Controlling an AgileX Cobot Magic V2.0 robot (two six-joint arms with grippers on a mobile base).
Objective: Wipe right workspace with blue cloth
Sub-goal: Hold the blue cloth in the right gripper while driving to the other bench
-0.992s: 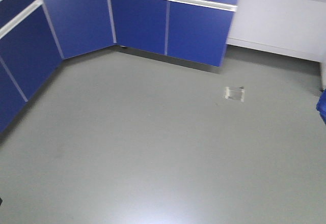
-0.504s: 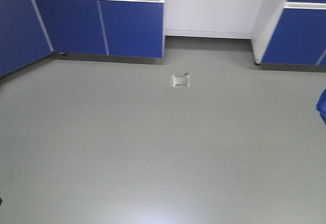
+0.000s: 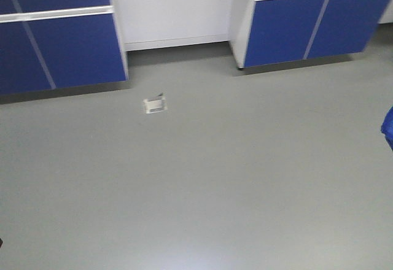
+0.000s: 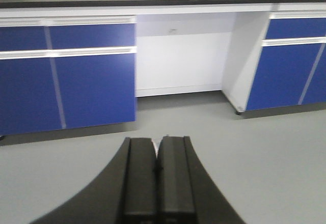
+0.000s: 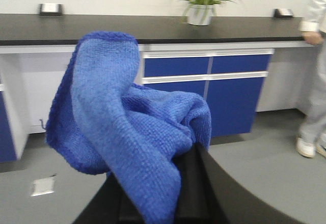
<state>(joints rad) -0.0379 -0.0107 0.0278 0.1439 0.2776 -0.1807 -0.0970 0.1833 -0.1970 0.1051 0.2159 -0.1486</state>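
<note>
The right fingers [image 5: 196, 198] clench the blue cloth [image 5: 127, 132], which is heaped over them. The black counter [image 5: 153, 28] lies ahead, well apart. The left fingers [image 4: 140, 178] are pressed together, empty.

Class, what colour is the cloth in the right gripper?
The cloth is royal blue; the right wrist view shows it best.
</note>
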